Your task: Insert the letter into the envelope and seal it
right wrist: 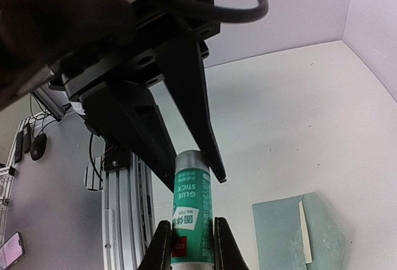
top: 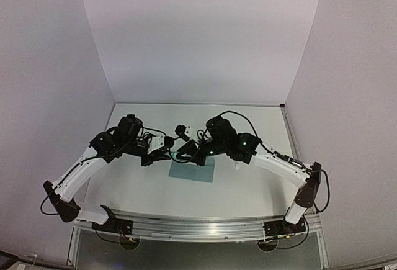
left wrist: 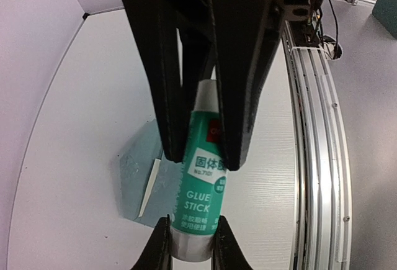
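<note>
Both clamped on 1 glue stick: L gripper on its base end, R gripper on the other, long axis running btwn them. The envelope lies flat on the table right below, letter edge peeking out. I judge neither arm nearer.

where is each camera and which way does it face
top external: above and behind, looking down at the table; left arm and right arm meet by the envelope.
left wrist: on the left arm, looking past the left gripper at the glue stick it grips.
right wrist: on the right arm, looking past the right gripper at the glue stick's other end.
shared: both wrist views show the glue stick, both grippers, the envelope.
</note>
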You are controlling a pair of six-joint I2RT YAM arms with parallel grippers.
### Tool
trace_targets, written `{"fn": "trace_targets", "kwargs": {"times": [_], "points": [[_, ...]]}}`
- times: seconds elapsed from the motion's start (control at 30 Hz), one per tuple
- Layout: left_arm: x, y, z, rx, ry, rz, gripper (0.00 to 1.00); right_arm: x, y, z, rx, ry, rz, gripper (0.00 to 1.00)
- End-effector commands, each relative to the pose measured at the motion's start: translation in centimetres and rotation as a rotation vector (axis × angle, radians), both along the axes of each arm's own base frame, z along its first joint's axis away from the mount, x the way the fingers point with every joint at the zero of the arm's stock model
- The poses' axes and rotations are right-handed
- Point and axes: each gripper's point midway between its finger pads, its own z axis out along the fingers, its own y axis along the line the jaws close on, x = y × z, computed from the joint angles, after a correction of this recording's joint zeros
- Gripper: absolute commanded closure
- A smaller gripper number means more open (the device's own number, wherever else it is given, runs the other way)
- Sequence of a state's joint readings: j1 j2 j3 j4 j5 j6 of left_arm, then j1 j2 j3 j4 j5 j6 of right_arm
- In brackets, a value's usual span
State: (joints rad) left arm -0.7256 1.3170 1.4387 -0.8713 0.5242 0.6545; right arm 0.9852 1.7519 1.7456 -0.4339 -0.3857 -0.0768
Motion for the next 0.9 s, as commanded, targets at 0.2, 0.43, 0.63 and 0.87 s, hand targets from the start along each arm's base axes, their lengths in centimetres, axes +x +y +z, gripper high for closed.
{"fn": "trace_targets", "kwargs": {"times": [0.2,0.43,0.63,0.87], "points": [[0.7,-0.2,1.8,-0.02,-0.155,-0.053,1.0,1.4,0.8,1.2,0.031,0.092,-0.105,1.0],[4.6,0.3,5.1,-0.05,-0.658,0.015,1.0,4.1,1.6,0.0,0.049,0.342,-0.263,1.0],[5.2,0.6,6.3,-0.018,-0.955,-0.005,1.0,5.9,1.3,-0.8,0.064,0.464,-0.345,1.0],[4.7,0.9,5.0,0.053,-1.114,-0.089,1.0,7.1,1.5,-0.8,0.096,0.581,-0.347,1.0]]}}
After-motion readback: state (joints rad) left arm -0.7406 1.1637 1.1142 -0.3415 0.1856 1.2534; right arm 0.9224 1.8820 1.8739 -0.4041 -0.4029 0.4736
